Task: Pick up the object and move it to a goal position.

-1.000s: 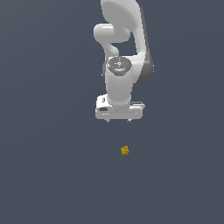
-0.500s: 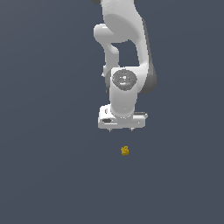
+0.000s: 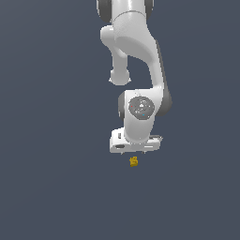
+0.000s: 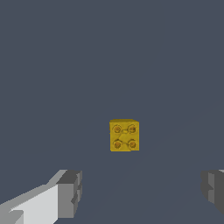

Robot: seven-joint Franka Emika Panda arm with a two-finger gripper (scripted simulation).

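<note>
The object (image 3: 134, 161) is a tiny yellow-gold block with four round studs on top, lying on the dark grey floor. It shows larger in the wrist view (image 4: 124, 135). My white gripper (image 3: 136, 151) hangs just above it in the exterior view, its fingers barely showing under the hand. In the wrist view the gripper (image 4: 142, 192) is open and empty. One grey fingertip (image 4: 70, 192) and the other (image 4: 213, 189) stand wide apart, and the block lies beyond the gap between them.
The floor (image 3: 51, 187) is a plain dark grey surface with nothing else on it. The white arm (image 3: 136, 51) rises above the hand toward the top of the exterior view.
The arm has come down and toward the block. The hand now sits just over it in the exterior view. The block has not moved.
</note>
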